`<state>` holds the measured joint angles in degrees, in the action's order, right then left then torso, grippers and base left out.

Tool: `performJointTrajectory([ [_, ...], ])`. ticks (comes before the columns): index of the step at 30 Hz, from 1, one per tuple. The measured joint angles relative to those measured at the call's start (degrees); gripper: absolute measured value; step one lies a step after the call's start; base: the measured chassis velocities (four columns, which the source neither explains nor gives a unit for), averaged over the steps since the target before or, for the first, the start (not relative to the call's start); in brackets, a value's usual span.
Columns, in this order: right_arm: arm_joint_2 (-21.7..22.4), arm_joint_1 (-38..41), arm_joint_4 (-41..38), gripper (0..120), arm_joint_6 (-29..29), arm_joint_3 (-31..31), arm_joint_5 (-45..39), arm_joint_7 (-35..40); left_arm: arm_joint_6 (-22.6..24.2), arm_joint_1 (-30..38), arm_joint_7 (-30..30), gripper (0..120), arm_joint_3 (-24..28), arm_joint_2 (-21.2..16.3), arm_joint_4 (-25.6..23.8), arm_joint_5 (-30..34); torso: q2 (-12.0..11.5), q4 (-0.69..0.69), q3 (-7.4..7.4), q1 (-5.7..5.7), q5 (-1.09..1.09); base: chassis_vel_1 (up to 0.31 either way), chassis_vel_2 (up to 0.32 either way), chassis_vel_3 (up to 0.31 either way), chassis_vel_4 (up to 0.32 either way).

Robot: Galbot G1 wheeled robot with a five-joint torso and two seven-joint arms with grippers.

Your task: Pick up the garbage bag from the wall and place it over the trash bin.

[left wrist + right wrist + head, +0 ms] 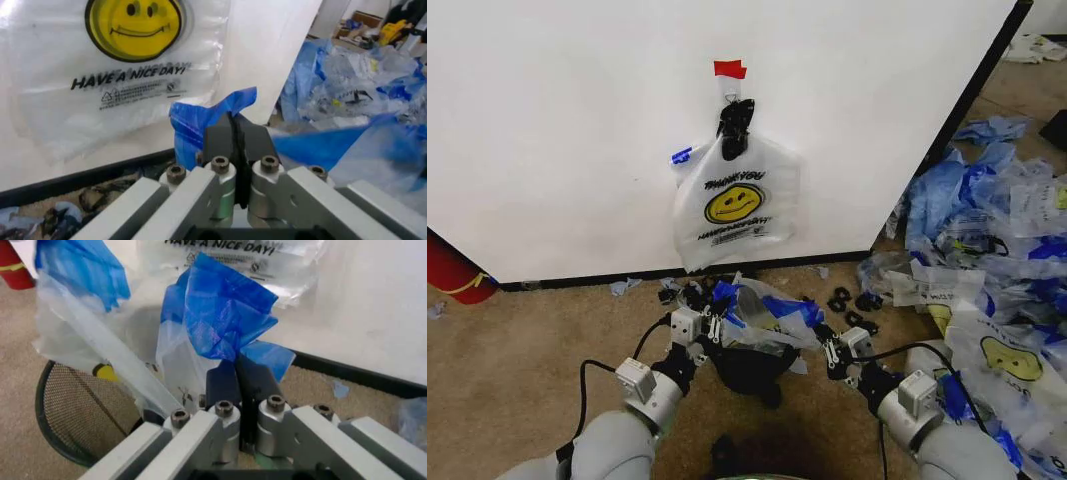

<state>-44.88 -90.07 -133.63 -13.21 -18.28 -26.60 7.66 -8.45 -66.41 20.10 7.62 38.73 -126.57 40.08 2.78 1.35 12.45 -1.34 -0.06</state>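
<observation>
While both grippers, left point(710, 326) and right point(830, 350), pinch the garbage bag point(762, 318) by its blue-taped edges, it hangs stretched between them directly above the trash bin point(749, 368).

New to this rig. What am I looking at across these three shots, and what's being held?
It is a two-armed wheeled robot. One picture looks down from its head; the other two come from cameras on each wrist. The left gripper and right gripper are each shut on a blue-taped edge of the garbage bag, holding it stretched over the black mesh trash bin on the carpet. The wrist views show each gripper pinching blue tape. A similar smiley bag hangs clipped to the white wall. More bags lie heaped on the robot's right.
</observation>
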Motion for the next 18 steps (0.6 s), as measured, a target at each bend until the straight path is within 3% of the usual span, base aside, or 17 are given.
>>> performJointTrajectory([
  [10, 1.91, -3.42, -2.27, 0, 0.23, -5.29, -1.46, 0.27, -0.66, -0.14, -2.30, 0, -0.57, -0.77, 2.47, -0.11, 0.00, 0.00, 0.00, 0.00, 0.00, 0.000, 0.000, 0.000, 0.000],
  [18, 2.19, -3.66, -2.36, 0, 0.24, -5.10, -1.95, 0.38, -1.26, -0.48, -4.75, 0, 0.31, -1.26, 2.47, -0.96, 0.00, 0.00, 0.00, 0.00, 0.00, 0.000, 0.000, 0.000, 0.000],
])
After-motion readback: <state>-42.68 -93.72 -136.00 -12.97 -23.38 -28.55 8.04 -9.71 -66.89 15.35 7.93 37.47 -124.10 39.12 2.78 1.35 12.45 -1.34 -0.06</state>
